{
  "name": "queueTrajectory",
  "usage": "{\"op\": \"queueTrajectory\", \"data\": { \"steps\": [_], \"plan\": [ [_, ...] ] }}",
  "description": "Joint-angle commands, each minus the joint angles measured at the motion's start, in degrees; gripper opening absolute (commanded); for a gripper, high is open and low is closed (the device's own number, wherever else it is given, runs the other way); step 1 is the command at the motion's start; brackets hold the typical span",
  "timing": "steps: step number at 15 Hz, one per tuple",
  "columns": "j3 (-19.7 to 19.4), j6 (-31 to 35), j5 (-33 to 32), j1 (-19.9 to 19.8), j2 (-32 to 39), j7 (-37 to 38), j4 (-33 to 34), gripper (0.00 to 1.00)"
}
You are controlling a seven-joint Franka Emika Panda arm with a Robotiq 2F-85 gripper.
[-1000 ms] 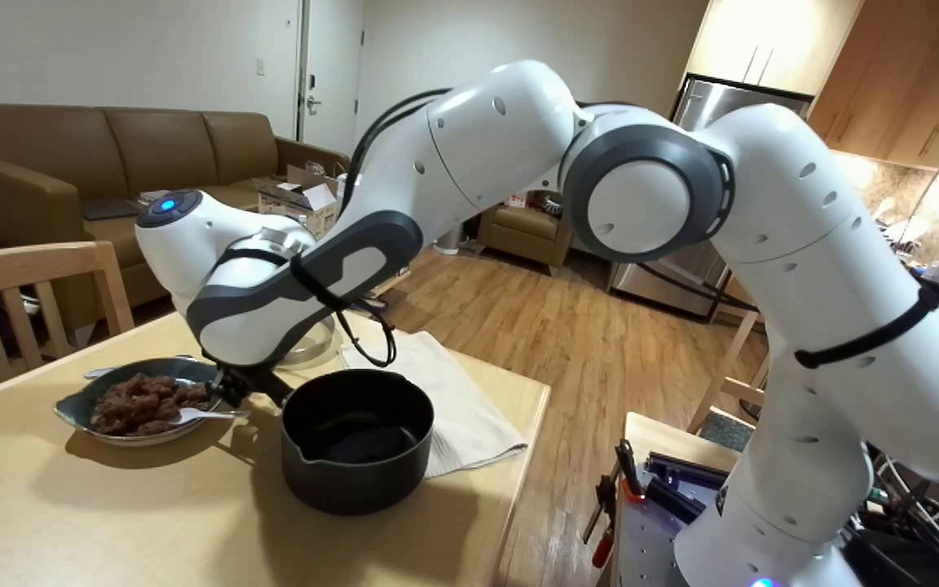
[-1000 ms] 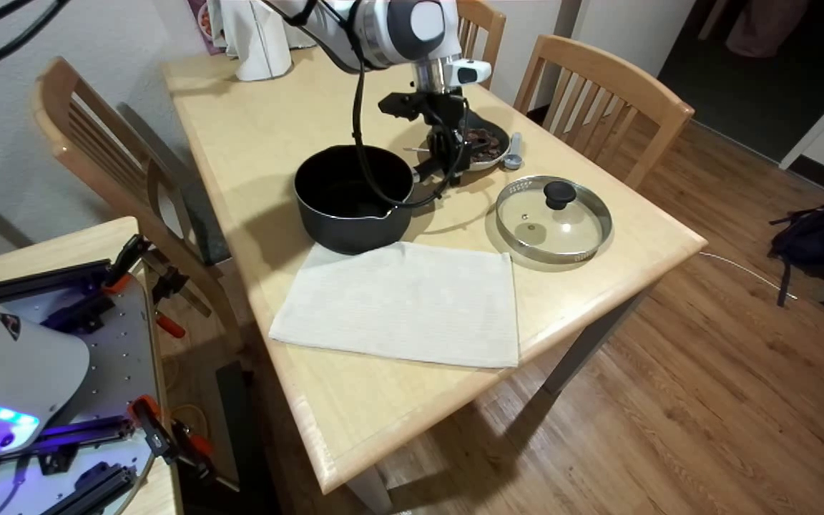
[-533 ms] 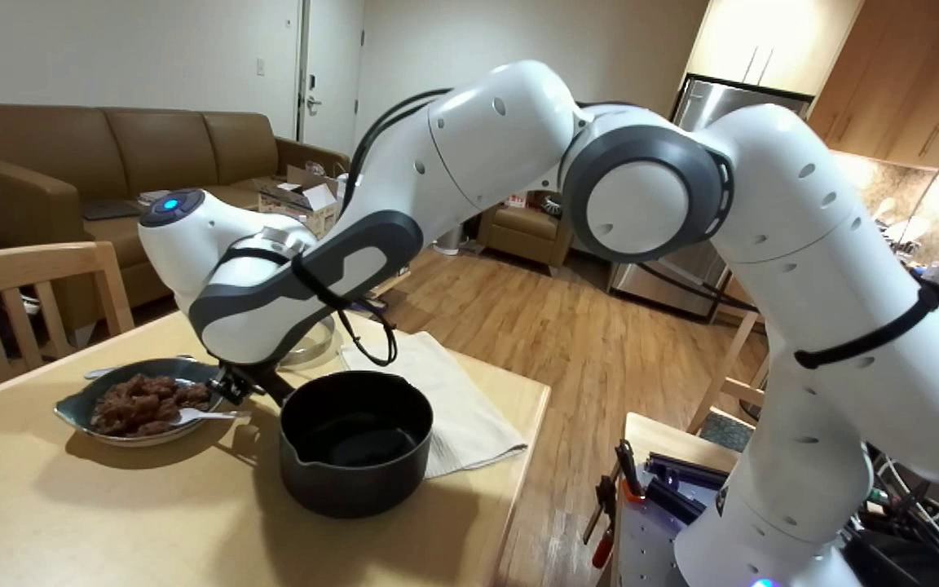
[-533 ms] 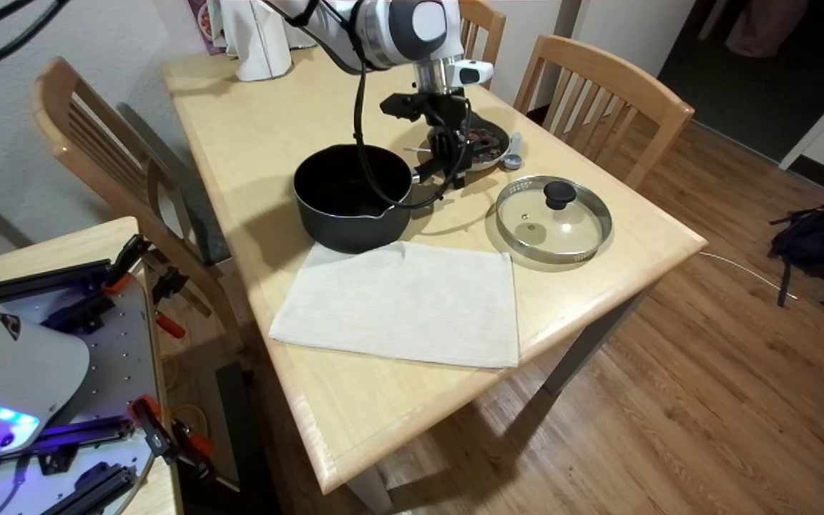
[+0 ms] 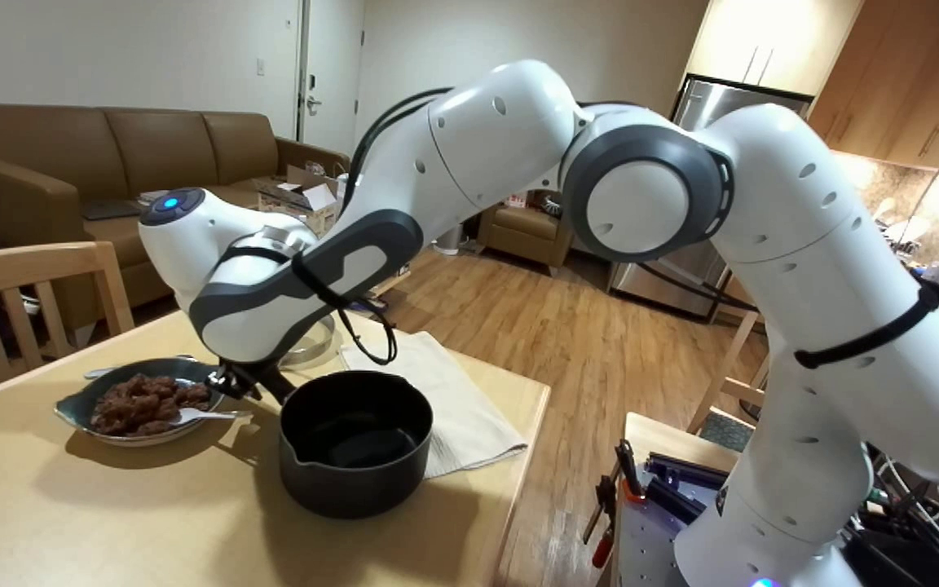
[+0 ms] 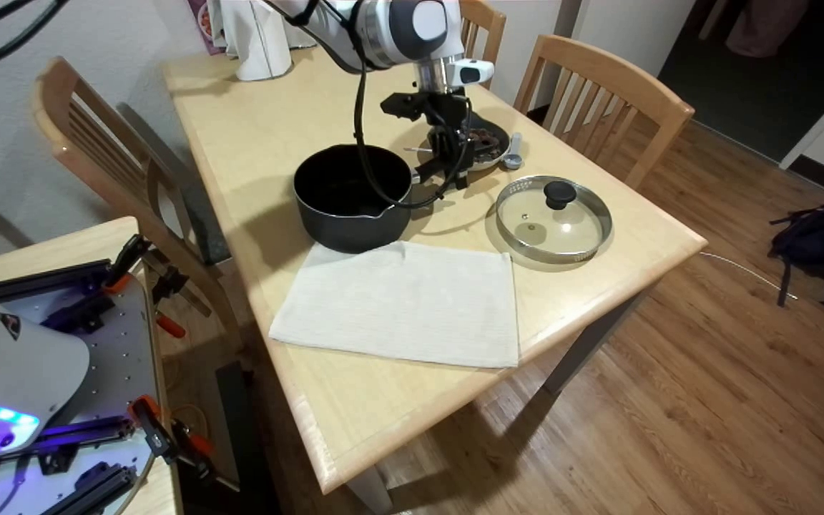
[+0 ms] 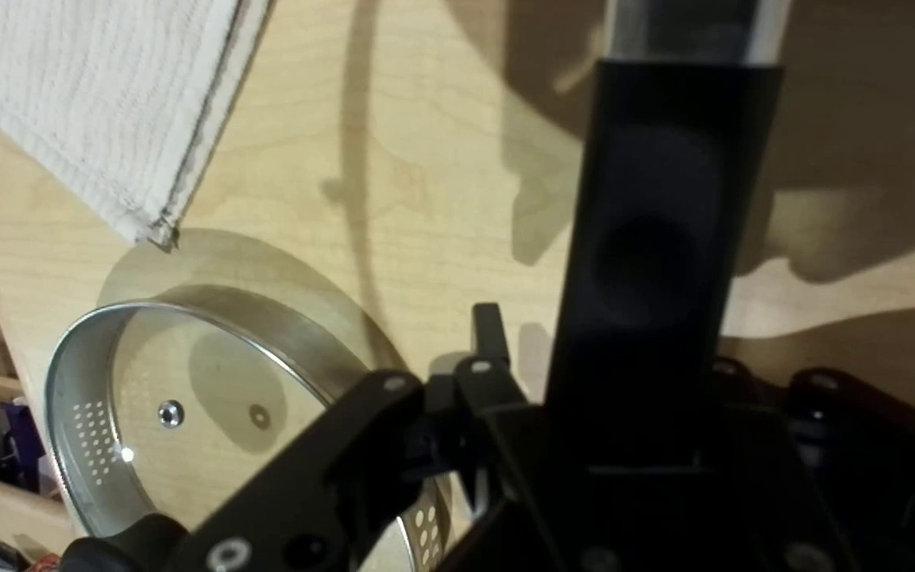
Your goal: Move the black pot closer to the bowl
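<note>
Space separates black pot [image 5: 355,444] from bowl [image 5: 78,405]; the move looks unfinished. The claw [image 6: 453,172] is at the handle [image 7: 660,230]; it is partly open; its hold, and whether it is moving, I cannot tell.

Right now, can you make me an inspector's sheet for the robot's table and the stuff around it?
Surface: pale wooden table; shadows fall across it.
Job's things: round black pot, upright, its body apart from the shallow teal bowl of brown food.
Clutter: cream woven cloth and round glass lid on the table.
Jaws: at the pot's straight black handle; partly open; whether squeezing, can't tell.
Cables: thin black cable loops in front of the pot in an exterior view.
Surroundings: brown padded sofa, light wooden chair.
</note>
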Motion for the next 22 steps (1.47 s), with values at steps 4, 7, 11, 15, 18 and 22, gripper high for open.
{"op": "queueTrajectory", "data": {
  "steps": [4, 7, 11, 15, 18, 22],
  "plan": [
    [-0.59, 0.32, -1.89, -0.86, -3.74, -5.42, -0.88, 0.92],
    [0.22, 2.56, -1.32, -2.12, -4.84, -8.34, -1.36, 1.00],
    [-0.15, 1.93, -1.11, -1.95, -3.47, -8.16, 0.29, 1.00],
    [-0.01, 1.99, -1.15, -2.36, -3.30, -8.80, 0.47, 1.00],
    [1.14, 2.16, -0.47, -2.76, -3.07, -10.48, 0.78, 0.74],
    [2.15, 2.07, -0.49, -2.63, -2.81, -11.16, 0.96, 0.47]
  ]
}}
